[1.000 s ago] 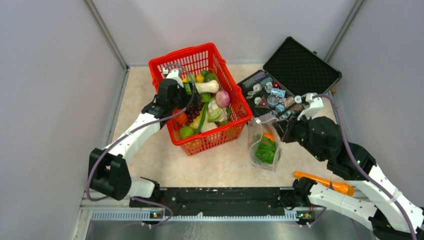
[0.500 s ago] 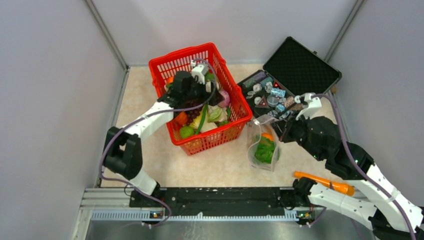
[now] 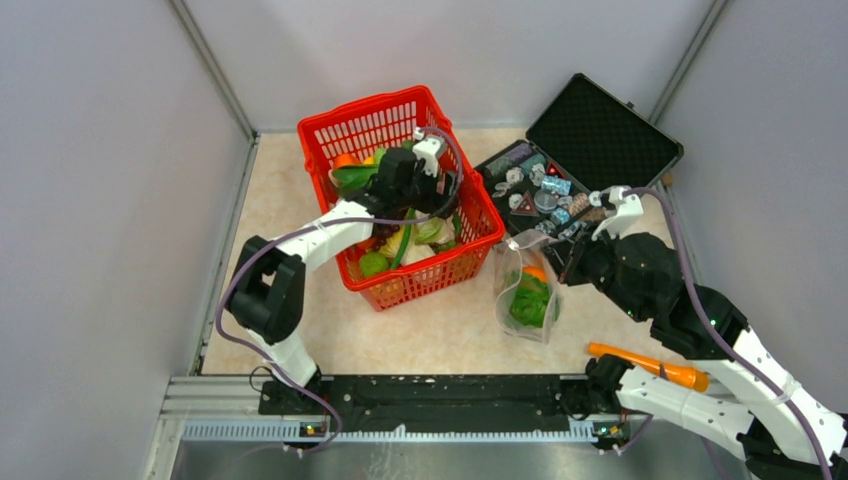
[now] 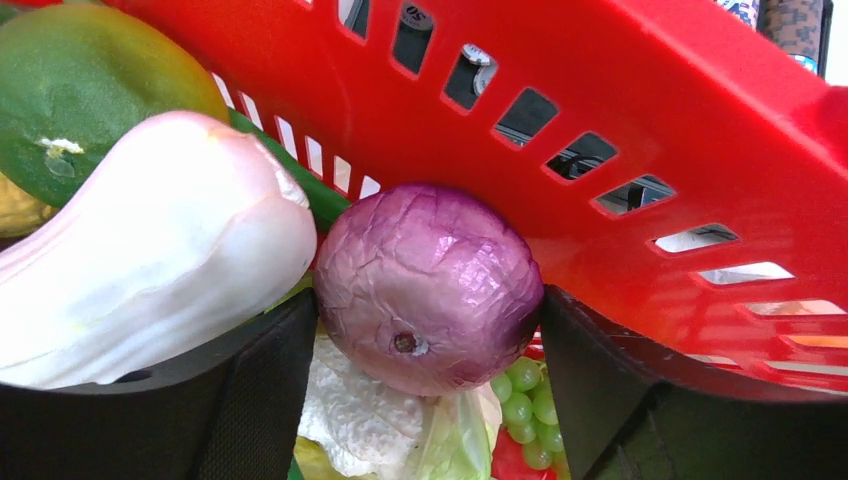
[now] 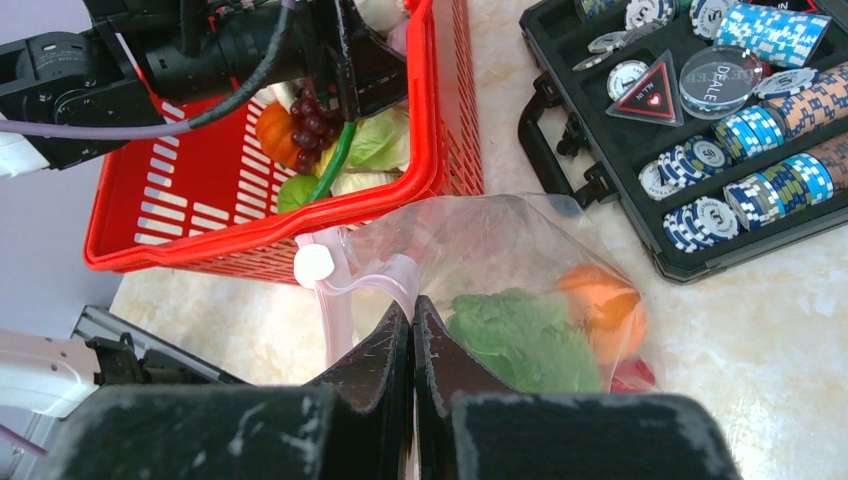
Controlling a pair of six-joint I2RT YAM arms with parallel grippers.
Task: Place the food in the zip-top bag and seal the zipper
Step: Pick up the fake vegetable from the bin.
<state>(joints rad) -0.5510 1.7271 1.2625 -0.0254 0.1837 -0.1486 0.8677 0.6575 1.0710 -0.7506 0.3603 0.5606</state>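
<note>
The left gripper (image 4: pixel 428 330) is down inside the red basket (image 4: pixel 620 90) with its jaws wide apart on either side of a purple onion (image 4: pixel 430 285). They sit just at its flanks, and no squeeze shows, so it holds nothing yet. The step in hand looks like picking this piece of food. The onion is round and glossy, so the jaws should close across its widest part or it may squirt out. One finger sits tight between onion and basket wall, and a pale gourd (image 4: pixel 150 240) leans on the other side, so a straight upward lift seems wisest. The right gripper (image 5: pixel 413 340) is pinched closed on the mouth edge of the zip-top bag (image 5: pixel 480 240) beside the zipper (image 5: pixel 370 282). The bag stands between the basket and a black case (image 5: pixel 690 265), with lettuce (image 5: pixel 510 340) and an orange round (image 5: pixel 600 300) inside.
</note>
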